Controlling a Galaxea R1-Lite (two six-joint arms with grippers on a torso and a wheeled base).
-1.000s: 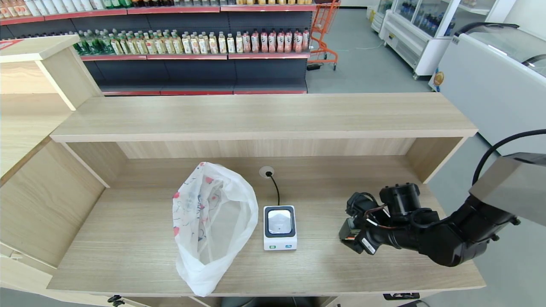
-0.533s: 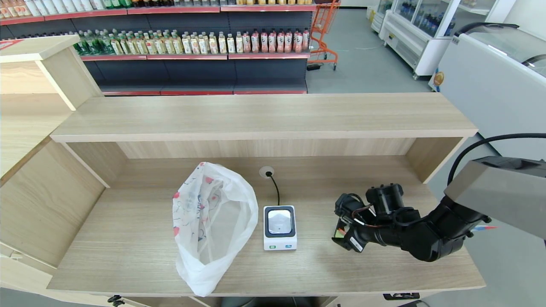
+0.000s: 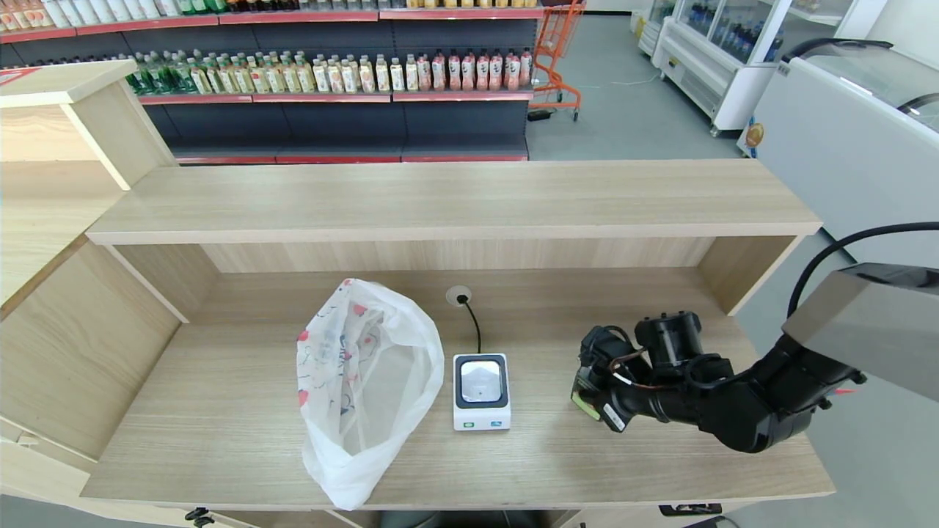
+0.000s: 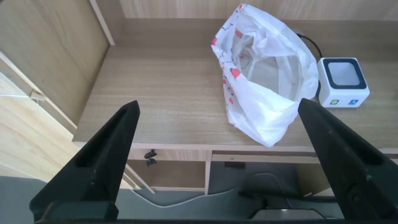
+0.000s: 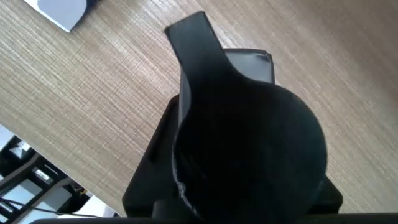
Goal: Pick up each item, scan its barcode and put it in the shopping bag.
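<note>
Two pincers: one spread, one clenched, both called below.
Left pincer [image 4: 219, 109]: jaws flung wide, gripping nothing, touching nothing. It hangs off the counter's front edge, with the bag out beyond it.
Right pincer [image 3: 587, 400]: down low over the counter [image 3: 220, 411], at 3 o'clock of the scanner [image 3: 481, 389], near it but apart. Clenched or released? Clenched, most likely on something. A green-edged sliver [image 3: 582, 405] shows at its tip, and what that is I cannot tell.
Surface: pale wood counter with a raised ledge across 12 o'clock. The scanner is white, its dark window facing up, and its black cable [image 3: 473, 323] runs off at 12 o'clock.
Room: shop shelves of bottles [image 3: 330, 73] at 12 o'clock, an orange cart [image 3: 557, 51] at 1 o'clock, freezers [image 3: 843, 132] at 2 o'clock.
Shopping bag [image 3: 367, 389]: white plastic with red print, mouth gaping, lying just beside the scanner at its 9 o'clock. It sits well apart from the right pincer, with the scanner between them.
</note>
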